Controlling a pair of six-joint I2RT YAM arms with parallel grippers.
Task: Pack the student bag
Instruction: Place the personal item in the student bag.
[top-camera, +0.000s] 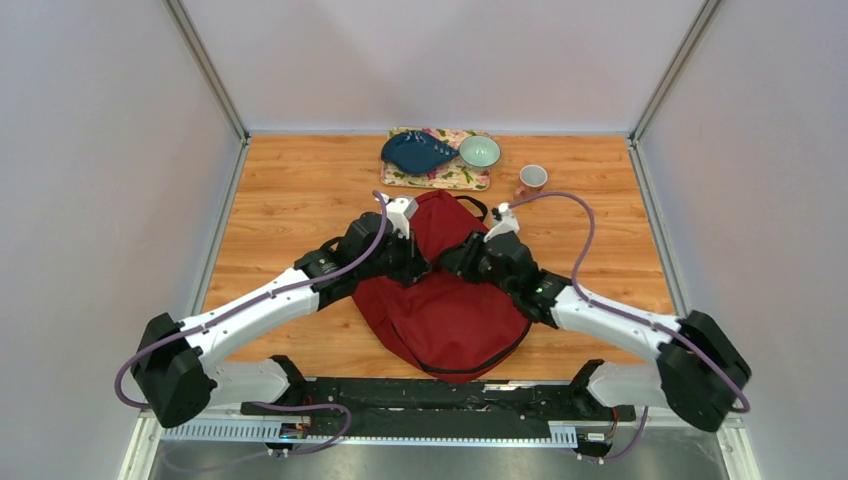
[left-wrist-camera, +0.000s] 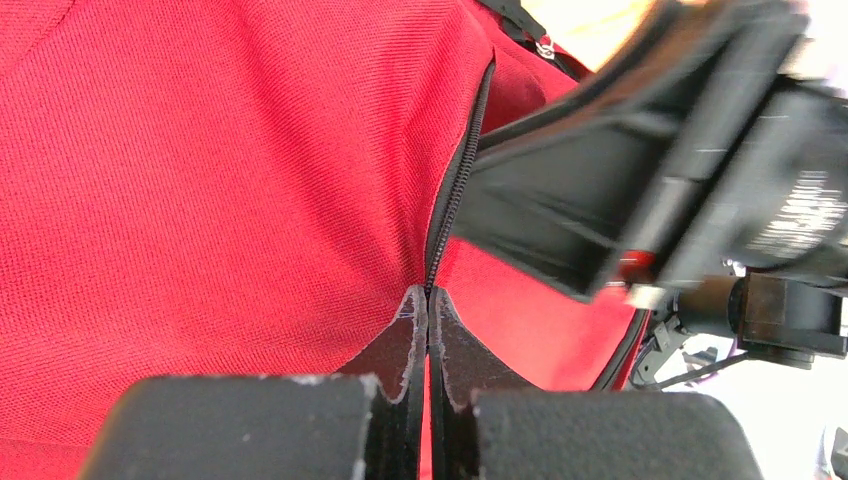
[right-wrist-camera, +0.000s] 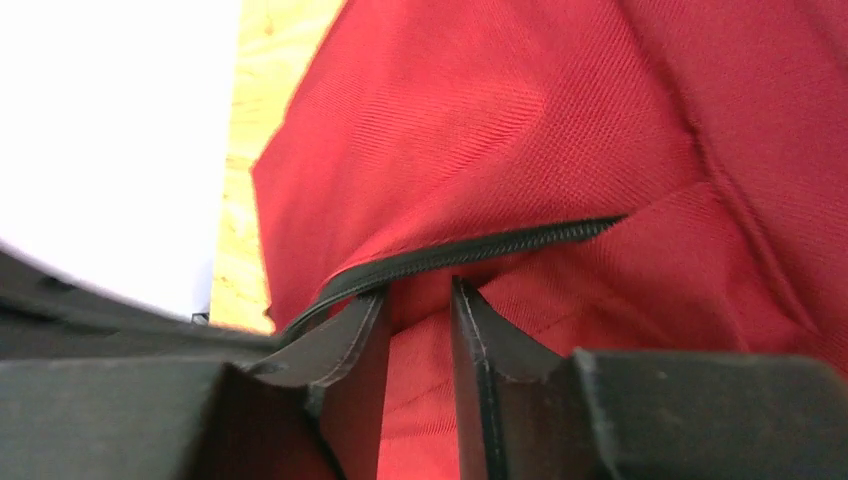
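Unzipping student bag (top-camera: 440, 315), apparently: left fingers (left-wrist-camera: 400, 340) clamped on zipper (left-wrist-camera: 462, 185), right fingers (right-wrist-camera: 478, 340) apart beside it; best keep fabric taut, pull along track.

A wooden table (top-camera: 290, 190) with an orange-brown grain fills the floor of a small booth. Plain pale grey walls close it in on three sides: a back wall (top-camera: 440, 60), a left wall (top-camera: 90, 180) and a right wall (top-camera: 760, 150). Slanting metal posts (top-camera: 205, 65) mark the two back corners, and thin metal strips run along the table's edges. A grey surface (top-camera: 450, 462) lies below the near edge. The light is soft and even, with faint shadows; in the right wrist view the wall looks blown-out white.
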